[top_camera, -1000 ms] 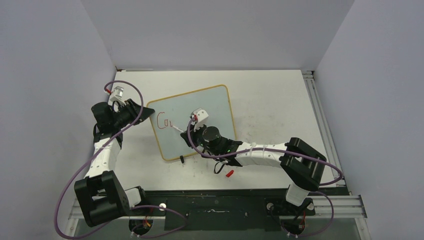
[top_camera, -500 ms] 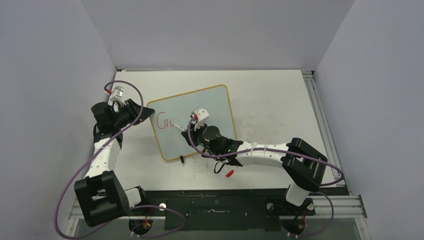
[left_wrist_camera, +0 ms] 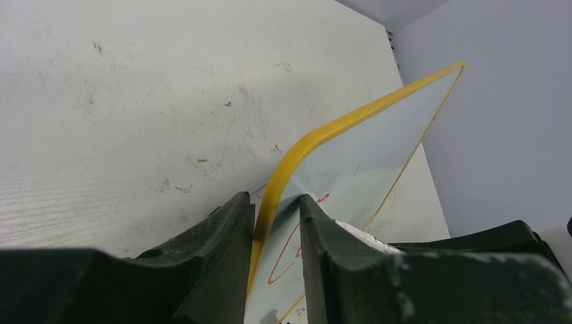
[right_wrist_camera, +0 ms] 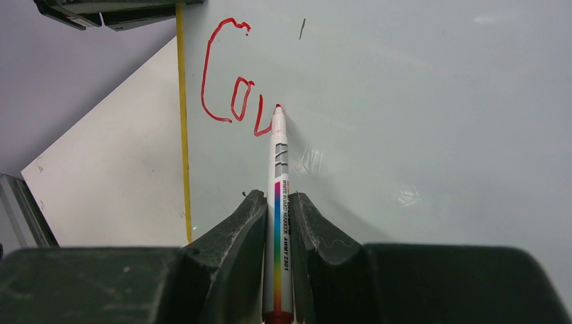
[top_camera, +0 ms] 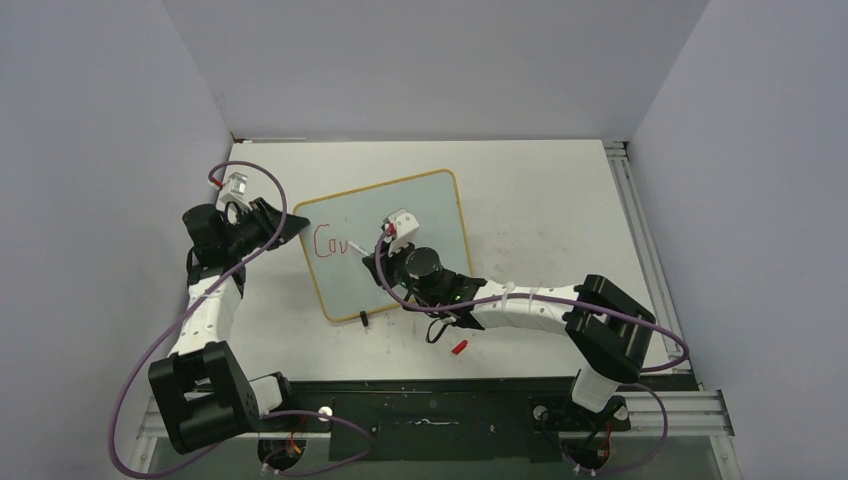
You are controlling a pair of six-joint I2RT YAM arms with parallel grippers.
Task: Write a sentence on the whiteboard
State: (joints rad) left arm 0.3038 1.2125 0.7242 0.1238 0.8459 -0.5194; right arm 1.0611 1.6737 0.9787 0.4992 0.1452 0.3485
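The whiteboard (top_camera: 420, 215) with a yellow frame lies tilted on the table. My left gripper (top_camera: 290, 226) is shut on its left corner; in the left wrist view the frame (left_wrist_camera: 283, 175) sits between the jaws of that gripper (left_wrist_camera: 273, 209). My right gripper (top_camera: 375, 265) is shut on a white marker (right_wrist_camera: 278, 202) with a rainbow stripe. Its red tip (right_wrist_camera: 277, 107) touches the board (right_wrist_camera: 418, 101). The sentence (right_wrist_camera: 233, 88) stands as red letters "Cou", also seen in the top view (top_camera: 328, 243).
A red marker cap (top_camera: 459, 347) lies on the white table (top_camera: 540, 200) near the front edge, under my right arm. A black clip foot (top_camera: 364, 320) sticks out at the board's near edge. Grey walls close in on three sides.
My right gripper has shifted slightly right and up along the board with the marker, adding to the third letter. The left arm has not moved.
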